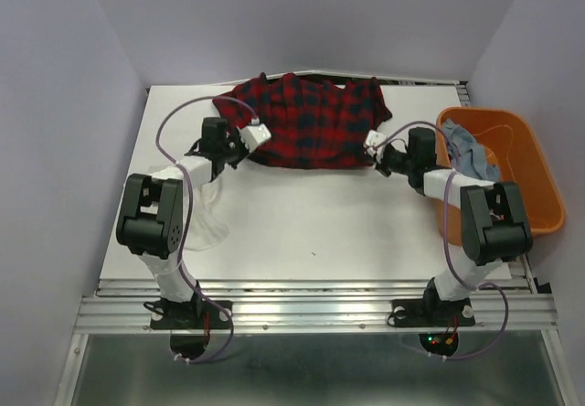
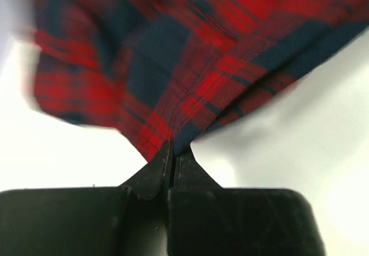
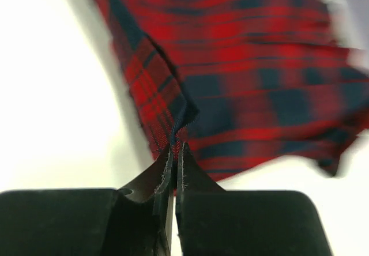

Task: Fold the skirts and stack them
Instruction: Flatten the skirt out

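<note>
Clamped tight, my left gripper (image 2: pixel 173 152) pinches the near left corner of the plaid skirt (image 1: pixel 315 118), its jaws closed to a sliver with a peak of red-and-black cloth caught between them. My right gripper (image 3: pixel 174 149) does the same at the near right corner, jaws pressed together on a folded bit of hem. From above, the skirt lies spread across the far half of the table (image 1: pixel 311 232), stretched between my two arms, with its far edge rumpled near the back wall. A white skirt (image 1: pixel 208 212) lies loose at the left side of the table, partly under my left arm. A blue denim skirt (image 1: pixel 466 148) sits bunched in the orange tub (image 1: pixel 541 186) off to my right. By my reading, this is the first fold of the plaid skirt, or the last tug to lay it flat before that fold. The other two skirts look untouched, so the task seems to be in its early part. What comes next calls for both grippers to open and let go of the plaid skirt.
</note>
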{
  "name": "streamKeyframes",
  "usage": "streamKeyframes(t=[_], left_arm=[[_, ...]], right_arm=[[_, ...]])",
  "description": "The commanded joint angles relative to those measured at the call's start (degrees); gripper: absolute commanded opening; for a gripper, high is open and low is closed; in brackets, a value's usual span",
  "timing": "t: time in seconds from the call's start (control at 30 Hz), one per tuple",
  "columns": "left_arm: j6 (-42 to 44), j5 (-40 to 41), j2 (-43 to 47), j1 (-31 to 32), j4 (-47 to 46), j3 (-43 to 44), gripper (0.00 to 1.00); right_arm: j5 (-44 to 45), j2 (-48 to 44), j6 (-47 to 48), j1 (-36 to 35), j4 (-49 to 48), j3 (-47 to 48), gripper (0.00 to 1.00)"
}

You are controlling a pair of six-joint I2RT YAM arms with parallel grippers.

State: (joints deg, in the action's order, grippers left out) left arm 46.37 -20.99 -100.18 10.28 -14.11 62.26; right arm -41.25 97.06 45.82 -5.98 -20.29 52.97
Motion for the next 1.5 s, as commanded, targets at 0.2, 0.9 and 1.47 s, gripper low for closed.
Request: streamKeyframes(t=[0.2, 0.9, 1.47], left_arm=[[14.97, -3.79, 20.71, 1.48, 10.67, -16.9, 0.0], [4.46, -10.48, 22.08, 7.46, 33.02, 4.08, 0.66], [-20.52, 6.04, -7.47, 17.14, 23.85, 14.98, 0.41]], right_arm=[[-9.72, -20.58, 37.55, 1.32, 31.96, -11.57, 0.01], [13.52, -12.39, -19.9, -0.97, 37.52, 16.43, 0.82], [41.08, 21.59, -30.89, -0.97, 55.61, 56.88, 0.43]])
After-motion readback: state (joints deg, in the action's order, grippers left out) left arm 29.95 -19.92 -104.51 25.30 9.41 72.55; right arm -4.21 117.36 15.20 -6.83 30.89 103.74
